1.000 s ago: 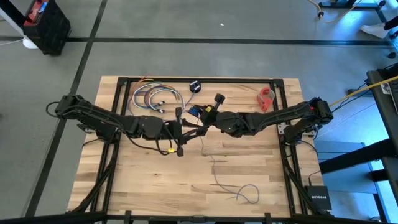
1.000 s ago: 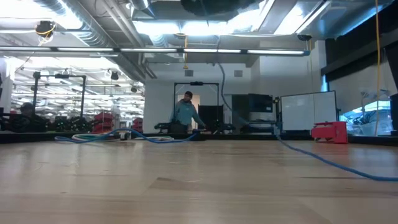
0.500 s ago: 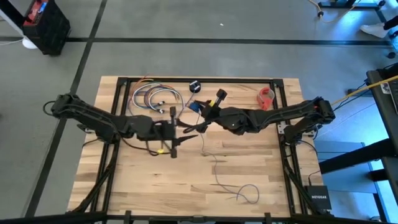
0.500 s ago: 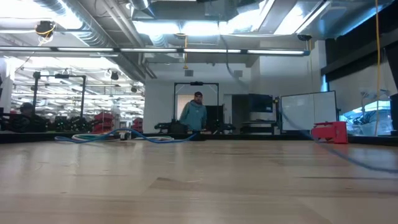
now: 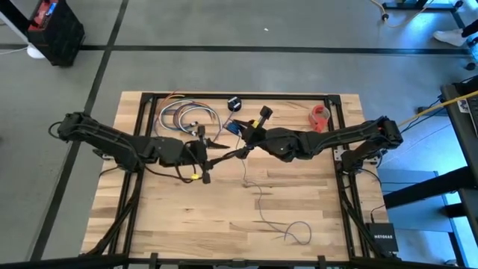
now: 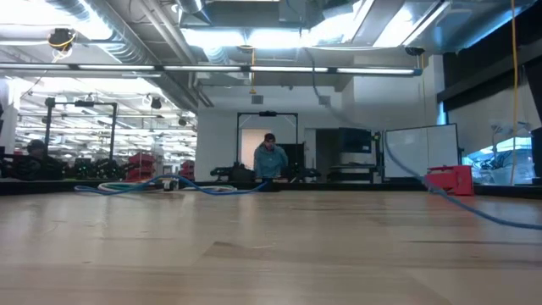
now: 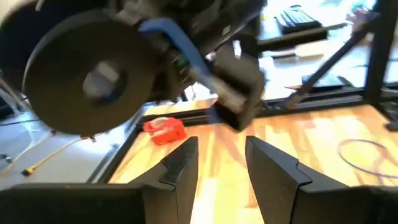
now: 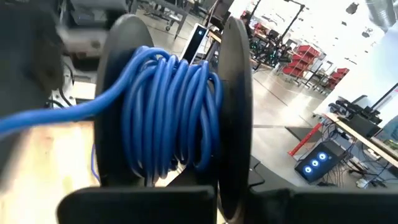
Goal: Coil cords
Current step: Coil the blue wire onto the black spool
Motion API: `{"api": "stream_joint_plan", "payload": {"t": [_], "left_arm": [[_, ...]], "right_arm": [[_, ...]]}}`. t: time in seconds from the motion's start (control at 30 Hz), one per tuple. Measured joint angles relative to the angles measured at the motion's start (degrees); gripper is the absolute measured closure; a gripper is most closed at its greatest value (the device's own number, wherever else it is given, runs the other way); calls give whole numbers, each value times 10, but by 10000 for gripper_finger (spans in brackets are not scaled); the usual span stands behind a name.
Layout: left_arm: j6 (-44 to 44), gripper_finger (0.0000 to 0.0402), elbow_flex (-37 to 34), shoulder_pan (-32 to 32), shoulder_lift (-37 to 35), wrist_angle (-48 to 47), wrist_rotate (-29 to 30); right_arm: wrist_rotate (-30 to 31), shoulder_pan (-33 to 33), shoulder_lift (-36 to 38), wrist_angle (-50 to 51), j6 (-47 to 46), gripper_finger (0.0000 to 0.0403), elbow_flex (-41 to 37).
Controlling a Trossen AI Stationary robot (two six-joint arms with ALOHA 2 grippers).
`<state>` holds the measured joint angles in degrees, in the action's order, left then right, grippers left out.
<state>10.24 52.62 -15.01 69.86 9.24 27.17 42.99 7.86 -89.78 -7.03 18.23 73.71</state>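
Observation:
My right gripper (image 5: 243, 139) holds a black spool (image 8: 180, 112) wound with blue cord above the table's middle. The spool's round flange (image 7: 87, 74) also shows in the upper left of the left wrist view. From the spool the thin cord (image 5: 259, 205) drops to the table and runs toward the near edge, where it ends in a loose loop (image 5: 299, 233). In the low view the cord (image 6: 440, 193) slants down to the tabletop. My left gripper (image 7: 221, 146) stands open just left of the spool (image 5: 237, 129), with nothing between its fingers. My right gripper pinches the rim of one spool flange (image 8: 235, 180) between its two fingers. The fingers lie about level and come from the table's right side. The spool is lifted clear of the table with its axle level. The cord leaves it and hangs slack down to the wood.
A bundle of multicoloured cables (image 5: 187, 117) lies at the far left. A small black round object (image 5: 234, 103) sits at the far middle and a red object (image 5: 320, 116) at the far right. A person (image 6: 271, 161) stands in the room behind the table.
My left gripper has drawn back toward the table's left edge, away from the spool, and has stayed open. My right gripper has risen a little with the spool. The hanging stretch of cord has shifted with it.

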Motion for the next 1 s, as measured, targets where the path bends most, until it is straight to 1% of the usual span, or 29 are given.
{"api": "stream_joint_plan", "payload": {"t": [0.07, 0.17, 0.3, 0.37, 0.47, 0.63, 0.77, 0.87, 1.0], "left_arm": [[1, 274, -17, 9, 1, 31, 0], [-24, 274, -24, 22, 1, 41, -6], [-55, 274, -25, 39, 13, 37, -91], [-65, 274, -25, 47, 24, 38, -105], [-72, 274, -26, 60, 42, 46, -108], [-89, 274, -26, 76, 62, 83, -182], [-95, 274, -26, 86, 68, 87, -189], [-100, 274, -26, 89, 80, 111, -191], [-99, 274, -25, 87, 107, 147, -212]], "right_arm": [[-4, 0, 6, -1, 1, 398, 0], [-11, 0, 10, -3, 1, 398, -1], [-21, 0, 10, -10, 0, 398, -1], [-21, 0, 10, -11, 0, 398, -1], [-21, 0, 10, -10, 0, 398, -1], [-21, 0, 10, -10, 0, 398, -2], [-21, 0, 10, -10, 0, 398, -2], [-21, 0, 10, -9, 0, 398, -2], [-21, 0, 10, -9, 1, 398, -2]]}}
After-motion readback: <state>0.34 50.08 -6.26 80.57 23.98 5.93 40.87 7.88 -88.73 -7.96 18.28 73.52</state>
